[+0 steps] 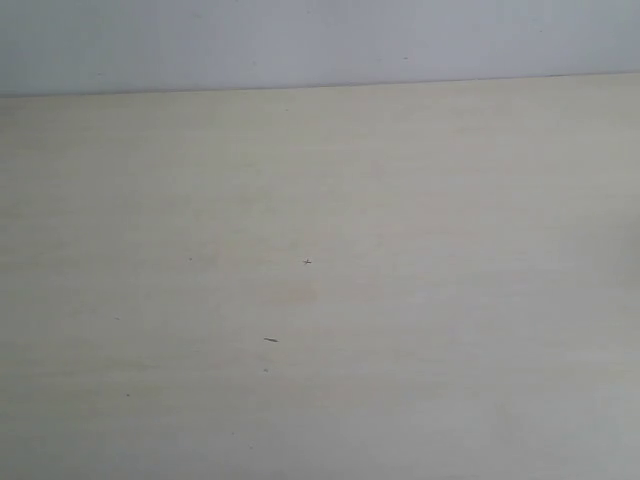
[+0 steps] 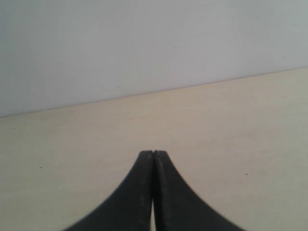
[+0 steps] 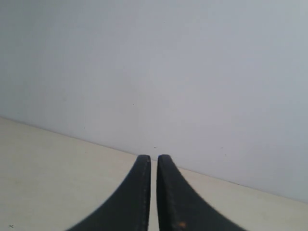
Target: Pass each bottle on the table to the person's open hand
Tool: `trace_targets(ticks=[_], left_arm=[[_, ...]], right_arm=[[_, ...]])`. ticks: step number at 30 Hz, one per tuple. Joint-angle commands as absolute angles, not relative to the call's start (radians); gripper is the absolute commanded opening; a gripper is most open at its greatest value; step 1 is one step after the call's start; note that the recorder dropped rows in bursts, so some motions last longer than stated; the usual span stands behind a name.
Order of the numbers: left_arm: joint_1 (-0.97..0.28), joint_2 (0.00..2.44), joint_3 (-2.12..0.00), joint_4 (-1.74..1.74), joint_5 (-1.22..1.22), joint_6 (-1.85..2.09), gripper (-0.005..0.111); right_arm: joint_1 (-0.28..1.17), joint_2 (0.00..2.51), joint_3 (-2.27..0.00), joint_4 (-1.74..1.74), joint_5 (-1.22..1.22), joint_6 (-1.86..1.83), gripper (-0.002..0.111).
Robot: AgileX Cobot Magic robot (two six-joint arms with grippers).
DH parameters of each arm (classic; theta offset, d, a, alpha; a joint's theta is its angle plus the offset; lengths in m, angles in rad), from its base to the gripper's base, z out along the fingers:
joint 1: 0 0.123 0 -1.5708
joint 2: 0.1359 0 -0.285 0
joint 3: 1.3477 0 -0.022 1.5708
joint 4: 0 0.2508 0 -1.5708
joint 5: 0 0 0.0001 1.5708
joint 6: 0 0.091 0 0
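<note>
No bottle and no person's hand shows in any view. The pale cream table [image 1: 400,300] fills the exterior view, and neither arm appears there. In the left wrist view my left gripper [image 2: 153,153] is shut, its two black fingertips pressed together over bare table [image 2: 72,144]. In the right wrist view my right gripper [image 3: 154,158] is shut with only a thin slit between its black fingers, holding nothing, above the table [image 3: 48,163].
A pale grey-white wall [image 1: 320,40] rises behind the table's far edge. A few tiny dark specks [image 1: 270,340] lie on the table top.
</note>
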State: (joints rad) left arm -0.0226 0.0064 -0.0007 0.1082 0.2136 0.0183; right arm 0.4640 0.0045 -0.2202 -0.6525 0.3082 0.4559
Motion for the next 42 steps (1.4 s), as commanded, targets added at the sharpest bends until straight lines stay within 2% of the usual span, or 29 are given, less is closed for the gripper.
trace_targets(ticks=[1,14,16,20,24,38,42], left_arm=[[-0.02,0.0,0.0,0.101,0.215,0.023,0.001],[-0.02,0.0,0.0,0.101,0.215,0.023,0.001],[-0.02,0.0,0.0,0.101,0.215,0.023,0.001],[-0.02,0.0,0.0,0.101,0.215,0.023,0.001],[-0.02,0.0,0.0,0.101,0.215,0.023,0.001],[-0.02,0.0,0.0,0.101,0.215,0.023,0.001],[-0.02,0.0,0.0,0.101,0.215,0.023,0.001]], right_arm=[[0.465,0.0,-0.216,-0.654,0.301,0.456,0.007],[0.452,0.0,-0.214,-0.642,0.283,0.489,0.007],[0.392,0.0,-0.193,-0.638,0.283,0.501,0.007],[0.1,0.0,-0.088,-0.615,0.165,0.657,0.007],[-0.031,0.0,0.0,-0.6,0.019,0.702,0.007],[-0.046,0.0,0.0,-0.605,0.036,0.685,0.007],[-0.046,0.0,0.0,-0.506,0.063,0.451,0.007]])
